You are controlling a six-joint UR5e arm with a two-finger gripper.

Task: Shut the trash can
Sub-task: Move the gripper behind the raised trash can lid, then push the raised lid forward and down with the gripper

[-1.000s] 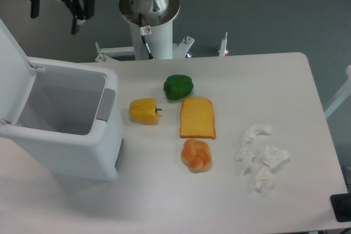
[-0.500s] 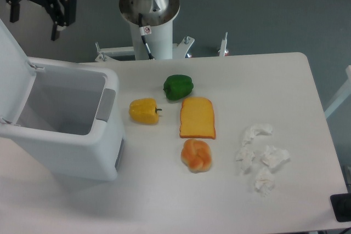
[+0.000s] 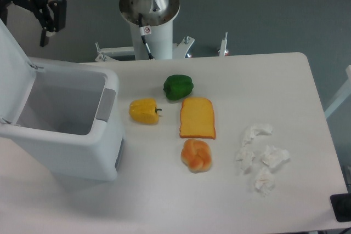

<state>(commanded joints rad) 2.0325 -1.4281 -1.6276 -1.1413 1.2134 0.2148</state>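
Observation:
The trash can (image 3: 71,152) is a large white bin at the table's left side. Its lid (image 3: 12,72) stands open, raised at the bin's left edge, and the inside looks empty. A grey push tab (image 3: 106,105) sits on the right rim. My black gripper (image 3: 23,23) hangs in the top left corner, above and behind the raised lid and apart from it. Its jaws are open and hold nothing. One finger (image 3: 45,35) shows fully; the other is partly cut off by the frame's left edge.
A green pepper (image 3: 178,86), a yellow pepper (image 3: 144,110), an orange slice of bread (image 3: 197,117) and a round bun (image 3: 196,155) lie mid-table. Crumpled tissues (image 3: 260,157) lie at the right. The arm's base (image 3: 149,4) stands behind the table.
My gripper has moved left across the top of the view, from above the bin's back edge to over the raised lid. The lid and the other things have not moved.

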